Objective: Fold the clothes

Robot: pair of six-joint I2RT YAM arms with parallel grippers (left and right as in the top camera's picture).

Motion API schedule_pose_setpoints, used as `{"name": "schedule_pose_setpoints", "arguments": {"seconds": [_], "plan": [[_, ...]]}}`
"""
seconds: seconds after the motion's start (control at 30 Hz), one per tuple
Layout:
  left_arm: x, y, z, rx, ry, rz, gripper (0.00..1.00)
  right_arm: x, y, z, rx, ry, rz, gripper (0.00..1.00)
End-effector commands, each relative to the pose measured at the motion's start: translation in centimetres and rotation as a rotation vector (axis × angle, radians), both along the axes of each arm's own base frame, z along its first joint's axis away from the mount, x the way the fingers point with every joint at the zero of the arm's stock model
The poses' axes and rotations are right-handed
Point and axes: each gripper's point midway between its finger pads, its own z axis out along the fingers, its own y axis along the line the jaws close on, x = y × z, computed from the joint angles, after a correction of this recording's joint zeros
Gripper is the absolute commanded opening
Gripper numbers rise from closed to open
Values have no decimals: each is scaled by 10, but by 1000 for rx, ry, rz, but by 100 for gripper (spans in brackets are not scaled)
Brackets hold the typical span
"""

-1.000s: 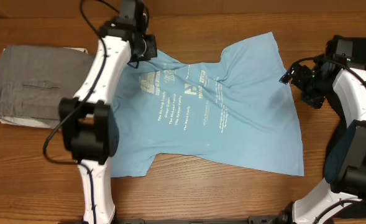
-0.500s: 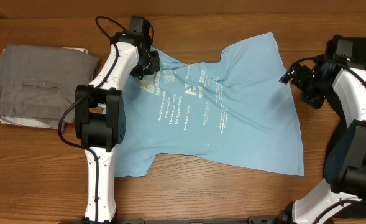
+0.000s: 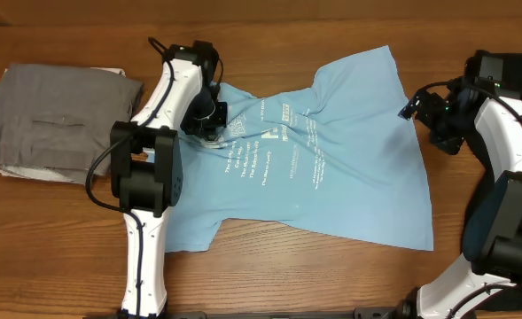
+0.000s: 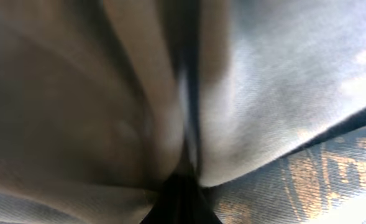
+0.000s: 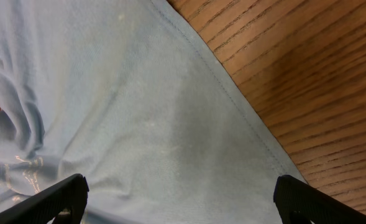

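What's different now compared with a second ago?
The left gripper, now shut on the shirt near its lettering, moved down and toward the robot, drawing cloth in with it. The right gripper, open at the shirt's right edge, and the grey folded pile stayed put.

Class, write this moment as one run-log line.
left gripper: shut on T-shirt | right gripper: open, over T-shirt edge | T-shirt: unfolded, white lettering up

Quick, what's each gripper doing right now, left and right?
Left gripper: shut on the T-shirt, with cloth bunched between its fingers.
Right gripper: open, holding nothing, above the T-shirt's edge.
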Motion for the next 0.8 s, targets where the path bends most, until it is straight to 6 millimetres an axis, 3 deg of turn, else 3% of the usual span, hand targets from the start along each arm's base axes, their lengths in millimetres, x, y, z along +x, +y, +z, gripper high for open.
{"name": "schedule_pose_setpoints", "arguments": {"seconds": [0.0,0.2,0.27,0.33,0.43,0.67,0.77], "plan": [[12,-6,26,24,-110,-64,4,5,-1,8,-8,-28,8,100],[54,-17,125,-43,-457,-57,8,5,-1,8,-8,-28,8,100],[62,-20,150,-67,-538,-56,17,5,-1,8,-8,-28,8,100],[65,-26,163,-102,-579,-59,18,5,-1,8,-8,-28,8,100],[67,-36,166,-149,-594,-70,18,5,-1,8,-8,-28,8,100],[77,-43,139,-125,-574,-52,50,5,-1,8,-8,-27,8,100],[91,-37,125,-76,-593,9,51,5,-1,8,-8,-28,8,100]]}}
